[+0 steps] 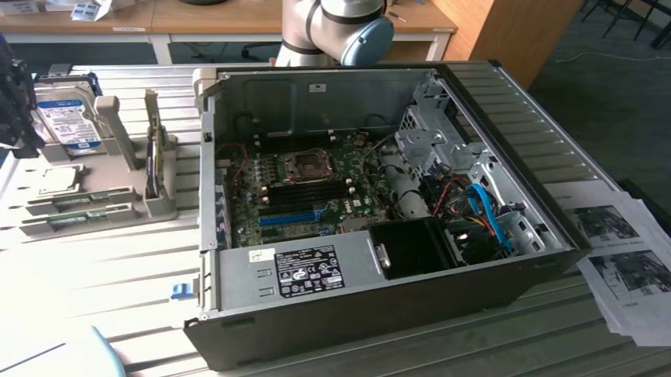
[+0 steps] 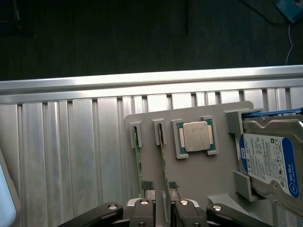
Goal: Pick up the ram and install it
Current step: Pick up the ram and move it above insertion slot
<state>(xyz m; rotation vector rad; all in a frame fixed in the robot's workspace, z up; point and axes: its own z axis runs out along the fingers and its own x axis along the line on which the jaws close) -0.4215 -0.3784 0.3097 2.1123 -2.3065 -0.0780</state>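
Fingers [image 2: 142,210]: spread wide on the gripper [image 2: 162,206], grasping nothing, over the sticks' near ends.
Ram [image 2: 164,161]: on edge in the grey holder [image 2: 203,182], seemingly between the fingers.
Second ram stick [image 2: 138,161]: parallel, just beside.
Neighbours: CPU [image 2: 196,136], then hard drive [image 2: 270,165].
Computer case [image 1: 357,314]: open, at the exterior view's right of the holder.

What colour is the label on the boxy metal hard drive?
Its label is blue and white, clearest in the wrist view.

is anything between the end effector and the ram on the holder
Nothing visible. The open end effector hangs over the grey holder, and the ram beside the cpu runs toward the gap between its fingers, with no object between.
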